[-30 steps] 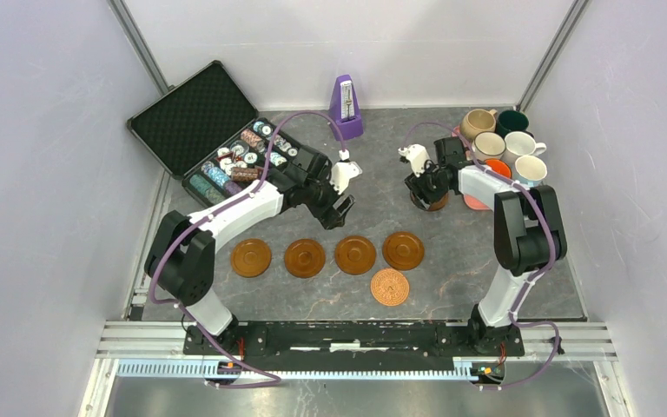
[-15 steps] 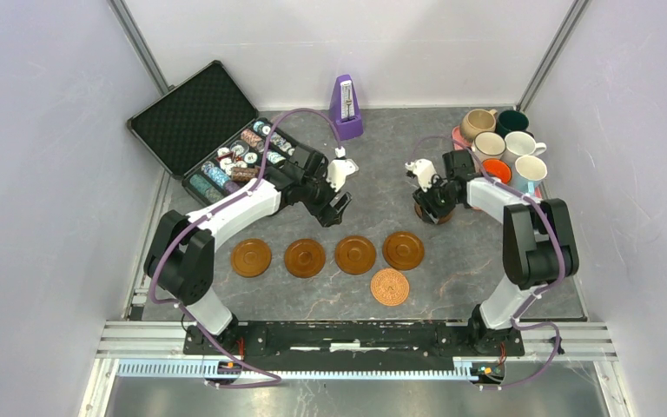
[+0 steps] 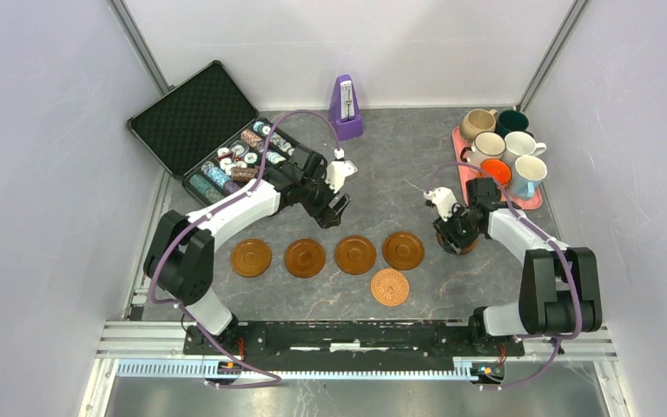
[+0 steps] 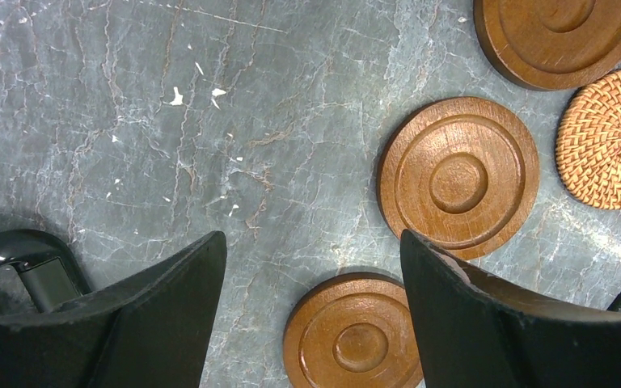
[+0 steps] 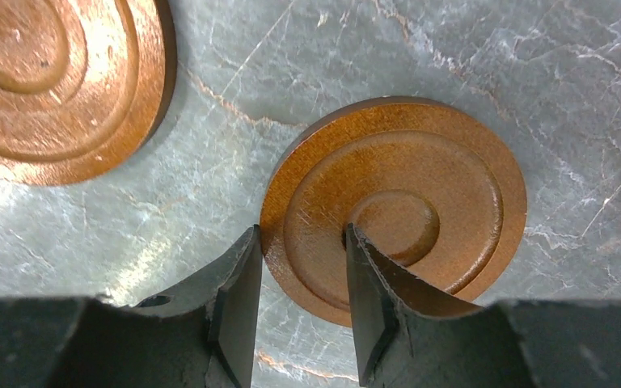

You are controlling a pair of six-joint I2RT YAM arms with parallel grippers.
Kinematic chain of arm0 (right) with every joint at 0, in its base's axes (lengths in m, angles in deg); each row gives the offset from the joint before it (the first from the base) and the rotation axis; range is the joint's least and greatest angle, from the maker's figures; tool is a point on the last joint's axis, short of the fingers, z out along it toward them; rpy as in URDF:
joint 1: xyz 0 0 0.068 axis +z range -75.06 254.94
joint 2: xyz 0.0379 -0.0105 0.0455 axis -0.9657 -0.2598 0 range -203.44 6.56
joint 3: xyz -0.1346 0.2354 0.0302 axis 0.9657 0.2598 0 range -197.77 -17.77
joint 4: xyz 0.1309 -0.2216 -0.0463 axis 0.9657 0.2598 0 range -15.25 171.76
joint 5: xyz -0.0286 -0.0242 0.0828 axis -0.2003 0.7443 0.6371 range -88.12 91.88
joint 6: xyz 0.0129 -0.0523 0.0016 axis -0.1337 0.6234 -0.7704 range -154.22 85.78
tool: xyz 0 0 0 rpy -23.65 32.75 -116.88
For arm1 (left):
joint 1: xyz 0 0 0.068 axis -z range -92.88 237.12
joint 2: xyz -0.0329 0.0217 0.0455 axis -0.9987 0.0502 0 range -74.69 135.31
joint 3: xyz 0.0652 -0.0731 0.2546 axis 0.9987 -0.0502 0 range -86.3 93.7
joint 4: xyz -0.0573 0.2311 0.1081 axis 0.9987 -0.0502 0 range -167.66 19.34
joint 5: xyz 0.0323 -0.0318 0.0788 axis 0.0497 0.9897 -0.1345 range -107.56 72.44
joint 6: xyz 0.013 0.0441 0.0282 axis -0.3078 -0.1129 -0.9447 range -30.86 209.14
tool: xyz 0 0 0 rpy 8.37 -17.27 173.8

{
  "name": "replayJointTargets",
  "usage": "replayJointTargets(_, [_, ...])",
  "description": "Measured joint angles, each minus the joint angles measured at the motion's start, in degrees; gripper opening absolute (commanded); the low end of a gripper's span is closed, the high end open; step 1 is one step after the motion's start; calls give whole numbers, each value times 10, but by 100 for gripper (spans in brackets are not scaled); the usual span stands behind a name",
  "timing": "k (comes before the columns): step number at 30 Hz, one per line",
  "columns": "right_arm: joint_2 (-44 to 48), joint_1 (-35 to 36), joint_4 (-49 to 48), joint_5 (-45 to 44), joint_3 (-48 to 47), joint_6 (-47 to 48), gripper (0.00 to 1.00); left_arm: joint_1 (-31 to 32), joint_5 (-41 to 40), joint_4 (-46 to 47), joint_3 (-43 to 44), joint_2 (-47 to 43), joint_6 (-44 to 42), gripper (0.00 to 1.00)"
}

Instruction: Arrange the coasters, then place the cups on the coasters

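Top external, right pincer (image 3: 457, 235) moved coaster (image 5: 441, 166) nearer

Grey table (image 3: 382, 187) holds seemingly 6 coasters (image 3: 355, 254), tray (image 3: 525, 203), case (image 3: 193, 113), metronome (image 3: 345, 106).

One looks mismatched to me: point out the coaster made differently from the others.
The woven wicker coaster, alone on the near side of the row; the others are smooth ringed wood.
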Motion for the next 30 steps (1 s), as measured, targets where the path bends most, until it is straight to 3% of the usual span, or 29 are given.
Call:
replayJointTargets(22, [17, -9, 134, -3, -3, 160, 47, 0, 1, 2, -33, -31, -1, 86])
replayJointTargets(30, [17, -8, 170, 11, -10, 165, 68, 0, -2, 3, -36, -35, 0, 93])
